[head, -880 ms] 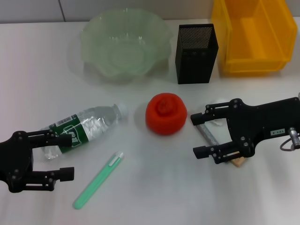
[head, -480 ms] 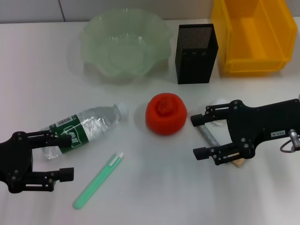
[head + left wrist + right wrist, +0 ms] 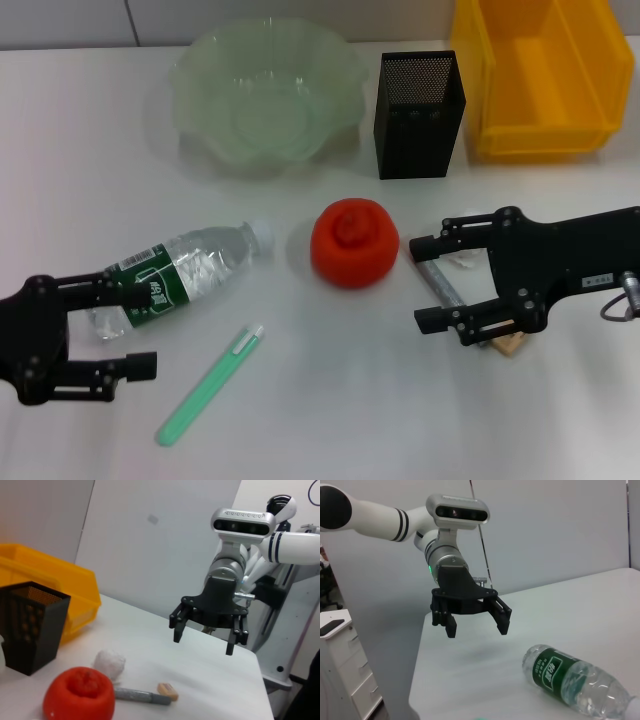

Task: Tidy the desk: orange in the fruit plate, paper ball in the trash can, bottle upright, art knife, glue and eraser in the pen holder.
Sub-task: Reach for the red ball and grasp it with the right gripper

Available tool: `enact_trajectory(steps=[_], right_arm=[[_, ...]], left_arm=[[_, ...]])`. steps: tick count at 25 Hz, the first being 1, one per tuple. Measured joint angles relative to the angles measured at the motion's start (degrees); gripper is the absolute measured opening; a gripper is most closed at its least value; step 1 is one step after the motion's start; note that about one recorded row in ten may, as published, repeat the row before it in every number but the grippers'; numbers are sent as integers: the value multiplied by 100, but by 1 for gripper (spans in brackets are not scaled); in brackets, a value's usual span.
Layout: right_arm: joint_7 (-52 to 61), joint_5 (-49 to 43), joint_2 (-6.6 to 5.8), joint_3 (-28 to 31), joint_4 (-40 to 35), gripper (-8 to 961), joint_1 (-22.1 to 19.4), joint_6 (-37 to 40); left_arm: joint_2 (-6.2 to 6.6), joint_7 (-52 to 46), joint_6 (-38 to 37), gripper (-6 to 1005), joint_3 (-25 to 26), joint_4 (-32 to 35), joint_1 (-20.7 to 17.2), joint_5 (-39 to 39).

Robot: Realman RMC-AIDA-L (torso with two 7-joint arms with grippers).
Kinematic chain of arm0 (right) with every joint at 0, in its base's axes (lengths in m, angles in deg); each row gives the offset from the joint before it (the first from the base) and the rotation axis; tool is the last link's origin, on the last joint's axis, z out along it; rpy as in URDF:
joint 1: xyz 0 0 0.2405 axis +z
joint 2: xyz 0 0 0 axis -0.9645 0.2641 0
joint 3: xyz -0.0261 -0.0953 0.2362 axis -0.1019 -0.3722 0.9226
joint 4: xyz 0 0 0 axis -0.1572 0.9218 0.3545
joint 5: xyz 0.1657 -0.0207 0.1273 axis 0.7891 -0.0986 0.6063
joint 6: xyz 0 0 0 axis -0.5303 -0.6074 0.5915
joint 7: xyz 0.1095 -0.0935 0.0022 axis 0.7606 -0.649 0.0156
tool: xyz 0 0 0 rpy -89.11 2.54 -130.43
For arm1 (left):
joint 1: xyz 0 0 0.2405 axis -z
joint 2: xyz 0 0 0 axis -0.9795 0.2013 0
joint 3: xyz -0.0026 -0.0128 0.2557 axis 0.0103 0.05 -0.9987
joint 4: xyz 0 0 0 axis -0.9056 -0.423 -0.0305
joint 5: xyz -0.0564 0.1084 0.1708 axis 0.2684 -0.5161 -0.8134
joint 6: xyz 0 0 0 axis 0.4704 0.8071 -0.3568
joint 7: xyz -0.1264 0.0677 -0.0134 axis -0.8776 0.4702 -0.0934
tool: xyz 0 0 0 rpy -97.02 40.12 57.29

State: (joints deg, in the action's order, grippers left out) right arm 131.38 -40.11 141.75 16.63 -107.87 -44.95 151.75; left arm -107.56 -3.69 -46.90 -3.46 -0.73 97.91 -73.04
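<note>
The orange (image 3: 354, 243) (image 3: 79, 695) sits mid-table. To its left the bottle (image 3: 180, 275) (image 3: 575, 682) lies on its side, cap toward the orange. My left gripper (image 3: 148, 332) (image 3: 475, 622) is open beside the bottle's base. My right gripper (image 3: 420, 284) (image 3: 207, 630) is open over a grey stick (image 3: 440, 285) (image 3: 142, 696). It partly hides the paper ball (image 3: 462, 258) (image 3: 110, 662) and the eraser (image 3: 508, 343) (image 3: 168, 691). A green stick (image 3: 210, 385) lies near the front. Which stick is the art knife and which the glue, I cannot tell.
Along the back stand the pale green fruit plate (image 3: 200, 120), the black mesh pen holder (image 3: 420, 115) (image 3: 31, 625) and the yellow trash bin (image 3: 545, 140) (image 3: 50, 585).
Both arms have barely shifted. The right gripper still partly hides the paper ball. No object has moved.
</note>
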Motion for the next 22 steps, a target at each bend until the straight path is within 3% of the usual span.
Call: enact_trajectory(steps=[2,3,6,7,8,14,22], right_arm=[[65,13,-10,16,-111,779,-41,18],[150,18,-17,21,-197,779,-64,31],[564,21,-32,26,-713,778,-168,74],[564,21,-32,26,-713,777,-168,74],[696,22,-33,26,-876,777,-193,78],[1511,-82,-18,7,-1737,777,-169,75],[2911,-1149,-1,-371,-2206,778,722,-392]], left_arm=[[-4,0,1,809,32,56,6,4],[-107,7,82,809,87,280,67,22],[-197,35,179,809,106,432,123,24],[-330,106,412,809,111,541,235,17],[-385,135,563,809,92,546,305,-4],[-611,363,1101,808,-22,485,594,-101],[-614,405,1010,807,-28,462,531,-95]])
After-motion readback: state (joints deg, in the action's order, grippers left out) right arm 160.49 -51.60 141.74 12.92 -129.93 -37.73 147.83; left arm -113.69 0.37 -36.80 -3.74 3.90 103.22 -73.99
